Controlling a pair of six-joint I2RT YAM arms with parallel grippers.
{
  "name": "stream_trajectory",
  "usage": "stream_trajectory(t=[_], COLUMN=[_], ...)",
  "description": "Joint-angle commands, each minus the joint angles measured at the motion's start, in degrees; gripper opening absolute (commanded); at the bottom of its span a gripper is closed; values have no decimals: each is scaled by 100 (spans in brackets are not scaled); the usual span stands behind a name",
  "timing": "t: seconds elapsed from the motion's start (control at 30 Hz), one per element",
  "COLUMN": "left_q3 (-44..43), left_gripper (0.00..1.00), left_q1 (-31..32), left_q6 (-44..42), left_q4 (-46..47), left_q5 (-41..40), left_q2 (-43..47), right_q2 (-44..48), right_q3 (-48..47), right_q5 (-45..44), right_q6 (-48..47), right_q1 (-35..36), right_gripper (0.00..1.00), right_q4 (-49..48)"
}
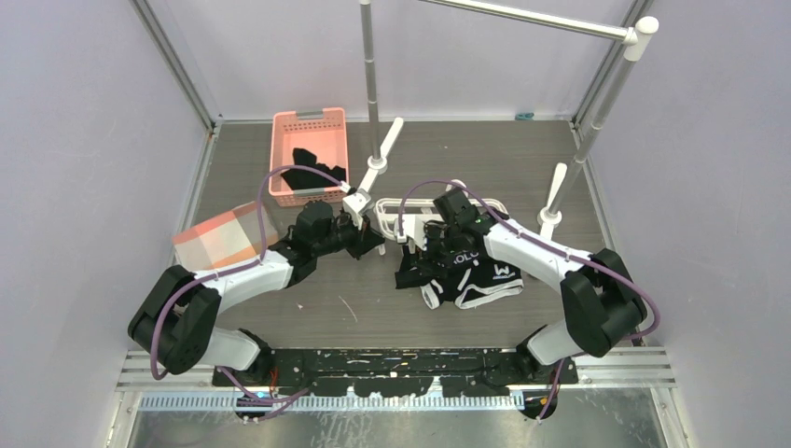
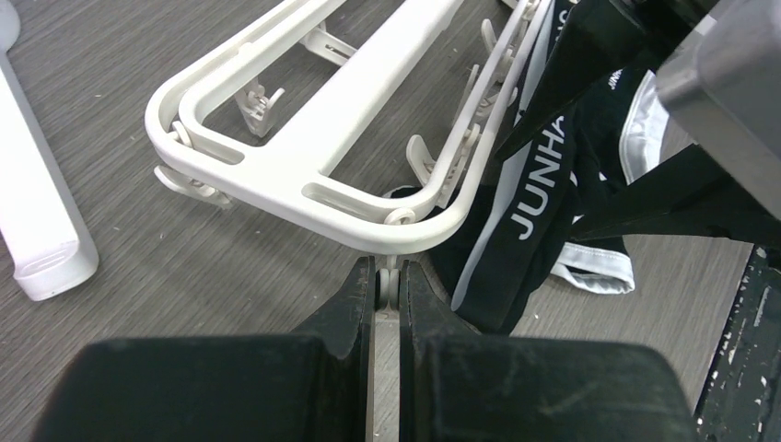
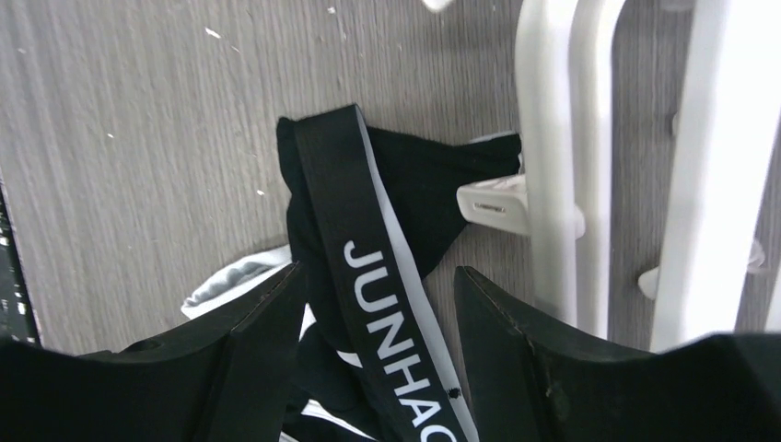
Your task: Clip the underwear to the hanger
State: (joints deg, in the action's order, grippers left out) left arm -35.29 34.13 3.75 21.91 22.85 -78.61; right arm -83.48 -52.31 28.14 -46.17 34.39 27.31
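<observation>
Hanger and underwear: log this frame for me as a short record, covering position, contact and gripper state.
hanger: held up off table by left gripper
underwear: bunched on table against hanger's edge, waistband lettering up
left gripper: shut on a tab at hanger's end
right gripper: open, fingers astride the waistband
clipping: one clip lies by the fabric; cannot tell if it grips

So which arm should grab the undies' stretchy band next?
Probably the right. The left gripper is shut on the hanger, steadying it; the right gripper stands open astride the underwear waistband.
</observation>
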Motion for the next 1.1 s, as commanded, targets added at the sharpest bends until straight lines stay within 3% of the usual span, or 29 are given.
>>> stream_trajectory(t=[0.0,0.5,0.67,0.87,1.07], left_q3=[-158,100,220,354,395], left_gripper=[0,0,0,0,0], left_q1=[6,6,6,7,8], left_q6=[-67,-211,-378,-578,-627], left_q4=[166,-316,-278,-233,-217], left_q5=[-296,-765,-685,-702,-689], left_q2=[215,1012,1176,1198,1206], right_q2=[-26,1196,1424,713,-434], right_q3=[-355,11,-149,-896,-1843], right_q5=[-445,-644,-127,764,940], right_q6=[-44,1094,1016,49,-537], right_q1=[5,-34,-161,-272,-293], right_gripper=[64,61,62,66,68], right_q4=[-112,-912,-919,42,652])
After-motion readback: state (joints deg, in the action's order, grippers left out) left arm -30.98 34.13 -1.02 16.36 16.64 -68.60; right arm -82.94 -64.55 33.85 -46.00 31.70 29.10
